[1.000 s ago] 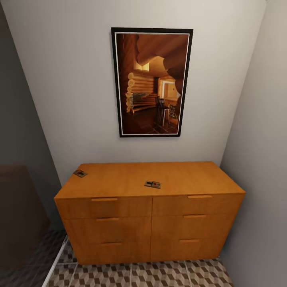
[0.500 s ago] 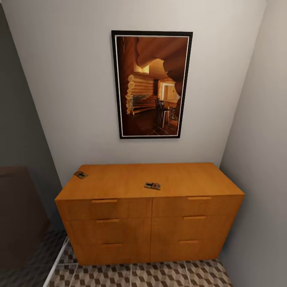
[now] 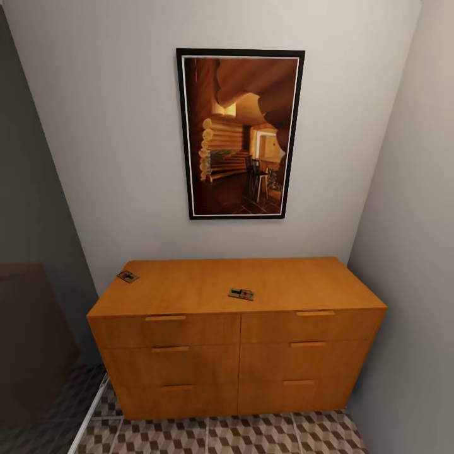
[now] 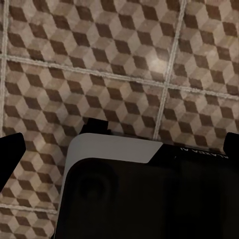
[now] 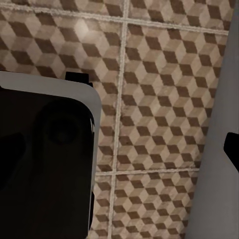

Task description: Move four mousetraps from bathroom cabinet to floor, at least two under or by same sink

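From the head camera I'm facing the cabinet (image 3: 236, 340), an orange-brown unit with flat drawer fronts standing against a pale wall in a narrow alcove. Two mousetraps lie on its top surface: one mousetrap (image 3: 241, 294) sits near the front edge, about the middle of the width, and the other mousetrap (image 3: 127, 276) rests close to the left end, turned at an angle. The two are well apart. A framed picture (image 3: 240, 133) of a log-cabin interior hangs on the wall above. The bathroom floor (image 3: 252, 434), tiled in a brown and beige cube pattern, shows in front of the cabinet. Both wrist cameras look down onto these same tiles (image 4: 124, 64) past the robot's dark, white-edged base (image 4: 144, 194). Only dark slivers at the edges hint at the fingers, so I cannot tell whether either pair is spread or closed.
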Available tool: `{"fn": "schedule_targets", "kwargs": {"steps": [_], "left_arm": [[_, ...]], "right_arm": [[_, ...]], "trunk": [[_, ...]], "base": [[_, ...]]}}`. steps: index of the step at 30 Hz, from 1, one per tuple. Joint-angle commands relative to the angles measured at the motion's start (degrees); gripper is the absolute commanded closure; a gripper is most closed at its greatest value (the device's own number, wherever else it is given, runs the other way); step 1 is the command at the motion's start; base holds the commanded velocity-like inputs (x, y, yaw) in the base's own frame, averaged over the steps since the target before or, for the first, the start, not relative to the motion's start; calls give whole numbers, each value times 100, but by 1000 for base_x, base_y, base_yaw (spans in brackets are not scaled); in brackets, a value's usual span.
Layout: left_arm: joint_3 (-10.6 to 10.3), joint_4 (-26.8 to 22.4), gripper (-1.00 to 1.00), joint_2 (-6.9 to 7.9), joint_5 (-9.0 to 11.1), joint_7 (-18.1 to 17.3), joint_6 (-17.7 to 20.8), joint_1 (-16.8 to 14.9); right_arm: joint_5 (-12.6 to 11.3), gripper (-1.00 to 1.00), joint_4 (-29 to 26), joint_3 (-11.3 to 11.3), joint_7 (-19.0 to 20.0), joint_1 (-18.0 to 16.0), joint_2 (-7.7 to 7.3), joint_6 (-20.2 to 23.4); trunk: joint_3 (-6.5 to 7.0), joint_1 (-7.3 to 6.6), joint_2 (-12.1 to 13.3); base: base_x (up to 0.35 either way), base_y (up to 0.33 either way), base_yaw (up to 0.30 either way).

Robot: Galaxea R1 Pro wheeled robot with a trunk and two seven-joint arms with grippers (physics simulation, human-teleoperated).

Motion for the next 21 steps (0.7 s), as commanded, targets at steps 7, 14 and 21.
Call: {"fn": "schedule_targets", "kwargs": {"steps": [7, 14, 21], "left_arm": [[-43, -4, -100, -3, 45, 4, -18, -4], [-45, -10, -100, -8, 34, -1, -34, -4], [-48, -20, -100, 4, 28, -14, -8, -4]], "right_arm": [[44, -100, 18, 43, -28, -8, 1, -18], [44, -100, 18, 45, -10, -8, -1, -18], [52, -100, 18, 53, -1, -8, -7, -16]], "trunk": [[-7, 0, -4], [-7, 0, -4], [-7, 0, -4]], "base": [[0, 0, 0], [0, 0, 0], [0, 0, 0]]}}
